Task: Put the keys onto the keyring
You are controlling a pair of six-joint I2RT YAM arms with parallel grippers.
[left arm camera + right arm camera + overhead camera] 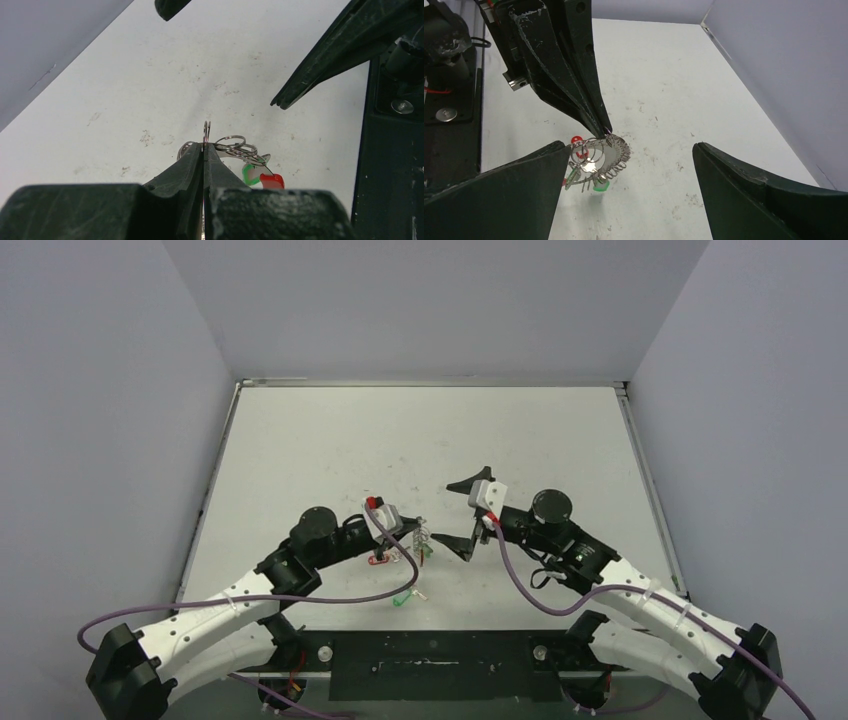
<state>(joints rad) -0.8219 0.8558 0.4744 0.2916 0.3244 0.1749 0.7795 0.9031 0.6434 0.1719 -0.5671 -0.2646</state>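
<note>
The left tool point(408, 532) is closed, its two fingers point(192, 165) pressed together on a thin silvery loop of the keyring point(422, 538). The left wrist view shows this pinch close up, the loop standing upright just above the fingertips and more loops fanning off to the right; a green tag point(248, 174) and a red tag point(271, 181) show just below those loops.

From above, the keyring is only a small tangle near the middle of the bench point(420, 430), between the two tools. The right wrist view gives its shape best: a curved fringe of wire loops point(616, 160) hangs from the left tool's fingertips, well above the bench.

The right tool point(463, 515) stands wide open and holds nothing. In its own wrist view its fingers point(524, 185) flank the keyring, clear of it on both sides; the left wrist view catches only their dark tips at its upper edge and right side.

Only the top view shows a green-tagged key point(405, 598) lying loose on the bench, nearer the arm bases and apart from the keyring.
</note>
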